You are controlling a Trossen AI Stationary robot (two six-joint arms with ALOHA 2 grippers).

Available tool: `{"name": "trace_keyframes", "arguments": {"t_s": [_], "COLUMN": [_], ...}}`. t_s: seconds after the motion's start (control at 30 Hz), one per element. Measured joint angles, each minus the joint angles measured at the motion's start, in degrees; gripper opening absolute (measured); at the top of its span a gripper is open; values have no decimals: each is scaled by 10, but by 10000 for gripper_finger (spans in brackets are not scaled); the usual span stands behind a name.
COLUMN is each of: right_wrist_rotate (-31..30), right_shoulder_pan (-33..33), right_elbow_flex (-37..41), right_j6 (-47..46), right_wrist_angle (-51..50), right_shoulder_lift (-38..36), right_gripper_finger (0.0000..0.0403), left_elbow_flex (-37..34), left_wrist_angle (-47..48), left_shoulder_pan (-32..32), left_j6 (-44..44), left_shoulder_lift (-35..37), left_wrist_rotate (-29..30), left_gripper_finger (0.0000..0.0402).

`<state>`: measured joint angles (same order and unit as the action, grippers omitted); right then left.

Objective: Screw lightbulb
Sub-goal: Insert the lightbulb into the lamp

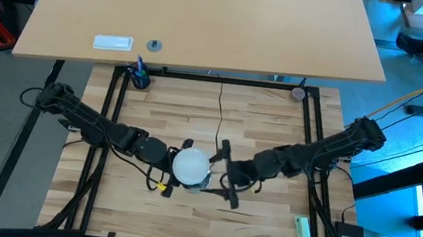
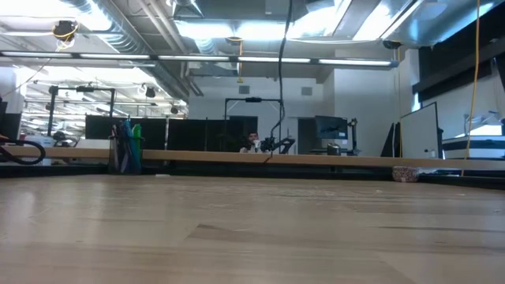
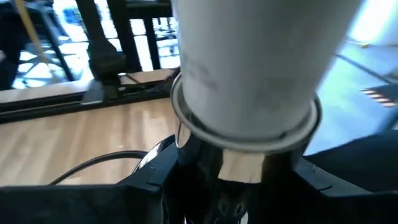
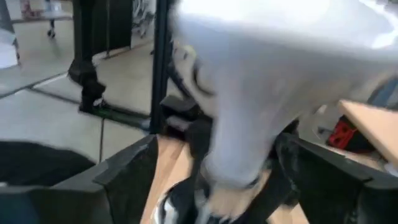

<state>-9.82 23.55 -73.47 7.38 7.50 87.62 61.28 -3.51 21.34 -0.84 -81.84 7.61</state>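
A: I am logging the lightbulb point(image 1: 190, 165) first. It is held in mid-air between the two arms, globe up, its neck going down into the silver socket point(image 3: 239, 163). So the long axis is running upright, and any turning has to go about that vertical line.

B: And which way is it lying from the jaws?

A: The left gripper point(image 1: 167, 161) is pressing in from the bulb's left, its jaws clamped low on the socket below the neck. The right gripper point(image 1: 220, 170) is sitting just beside the globe on the other side; its jaws are standing apart, straddling the neck without gripping, as far as I am judging from the right wrist view.

B: Nearer arm?

A: The left arm is nearer, I am judging.
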Motion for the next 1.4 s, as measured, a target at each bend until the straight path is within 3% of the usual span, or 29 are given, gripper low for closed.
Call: {"name": "trace_keyframes", "arguments": {"t_s": [0.43,0.57,0.67,0.83,0.87,0.93,1.0,1.07,1.4], "right_wrist_rotate": [10,-19,-59,-180,-216,-274,-333,-344,-272], "right_shoulder_pan": [-21,-20,-18,-17,-17,-17,-17,-19,-10], "right_elbow_flex": [0,0,0,0,0,-1,-1,-1,-1], "right_j6": [-29,-30,-35,-27,-25,-22,-24,-22,-3], "right_wrist_angle": [57,37,25,22,20,27,26,32,-14], "right_shoulder_lift": [18,22,22,20,19,19,20,20,12], "right_gripper_finger": [245,192,142,136,116,29,4,1,43], "left_elbow_flex": [0,0,0,0,-1,0,0,0,0], "left_wrist_angle": [27,38,46,44,44,35,39,35,42], "left_shoulder_pan": [-14,-18,-17,-2,2,9,12,14,23], "left_j6": [-21,-32,-29,-40,-49,-64,-68,-63,-28], "left_shoulder_lift": [0,0,0,0,1,1,-1,-5,-3], "left_wrist_rotate": [-14,5,55,215,258,324,367,375,328], "left_gripper_finger": [164,164,164,164,164,163,163,163,163]}}
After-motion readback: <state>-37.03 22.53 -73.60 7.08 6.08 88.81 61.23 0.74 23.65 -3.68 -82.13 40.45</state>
